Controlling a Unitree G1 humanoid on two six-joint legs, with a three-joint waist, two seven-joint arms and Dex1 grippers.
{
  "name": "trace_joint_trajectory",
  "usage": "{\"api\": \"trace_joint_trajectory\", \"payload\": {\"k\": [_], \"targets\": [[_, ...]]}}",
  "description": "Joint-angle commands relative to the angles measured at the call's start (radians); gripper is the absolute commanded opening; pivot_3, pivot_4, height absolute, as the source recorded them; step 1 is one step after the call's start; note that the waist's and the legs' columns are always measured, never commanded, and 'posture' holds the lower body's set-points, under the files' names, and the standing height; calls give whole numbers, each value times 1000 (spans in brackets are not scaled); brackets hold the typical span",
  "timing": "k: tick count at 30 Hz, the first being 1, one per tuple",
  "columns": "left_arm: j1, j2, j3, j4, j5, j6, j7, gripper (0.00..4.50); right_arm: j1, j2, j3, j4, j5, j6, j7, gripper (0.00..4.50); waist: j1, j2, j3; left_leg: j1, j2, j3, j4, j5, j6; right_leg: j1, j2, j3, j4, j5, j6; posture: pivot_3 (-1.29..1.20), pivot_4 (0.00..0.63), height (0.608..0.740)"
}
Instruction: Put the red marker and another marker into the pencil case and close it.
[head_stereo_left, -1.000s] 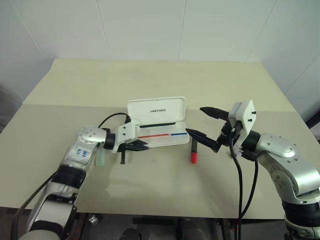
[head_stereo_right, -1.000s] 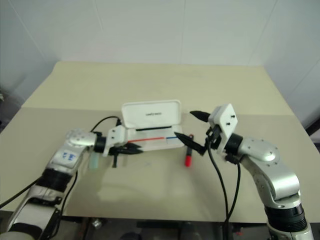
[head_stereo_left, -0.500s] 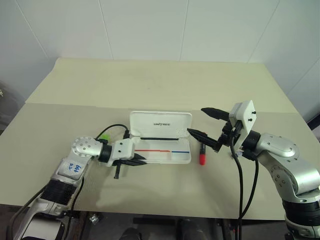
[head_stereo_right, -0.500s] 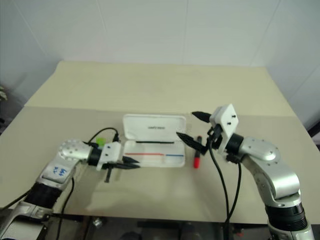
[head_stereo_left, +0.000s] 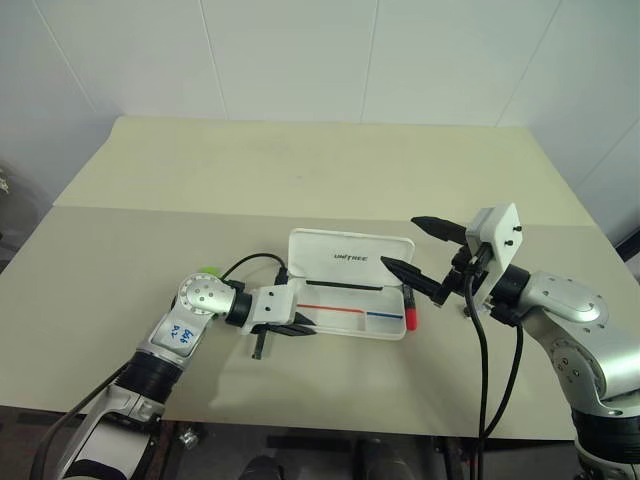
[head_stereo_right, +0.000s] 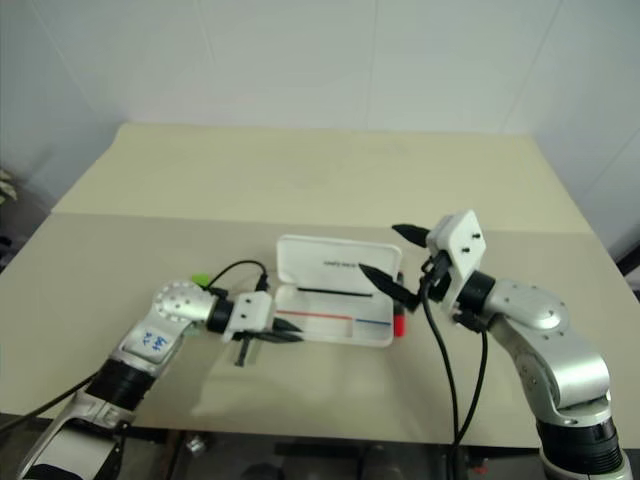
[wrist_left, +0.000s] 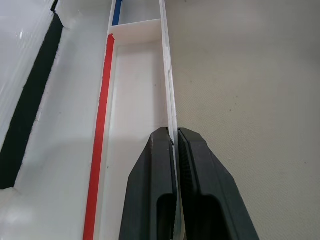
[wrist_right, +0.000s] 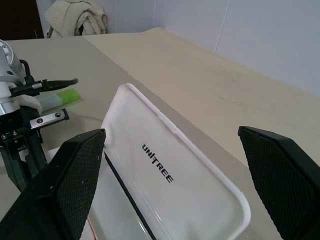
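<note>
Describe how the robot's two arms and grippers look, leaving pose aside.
Both arms are silver-grey metal with rounded joints and black segments nearer the body. The left arm bears blue handwritten marks. Each wrist carries a white block and a black cable. The left gripper and right gripper each have two pointed black fingers.

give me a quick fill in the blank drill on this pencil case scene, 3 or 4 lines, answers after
1. The pencil case sits on the table with its lid ____.
2. The left gripper is shut on the case's front ____.
3. The red marker lies on the table, just outside the case's ____ end.
4. The right gripper hangs above the case with its fingers wide ____.

Missing words: open; wall; right; open
</note>
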Motion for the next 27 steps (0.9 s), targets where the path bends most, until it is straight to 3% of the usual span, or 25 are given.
{"api": "trace_joint_trajectory", "payload": {"k": [1, 27], "targets": [[-4, 6, -15, 7, 25, 21, 9, 26, 8, -18, -52, -61, 23, 2, -15, 4500, -1, 0, 0, 1, 0, 0, 0, 0, 0, 1, 0, 0, 0, 0, 0, 0, 150, 740], [-23, -113, -65, -45, 50, 139, 75, 26, -7, 8, -23, -45, 18, -11, -32, 4500, 49, 0, 0, 1, -1, -1, 8, 0, 0, 6, 0, 0, -1, 3, 1, 0, 150, 740]]}}
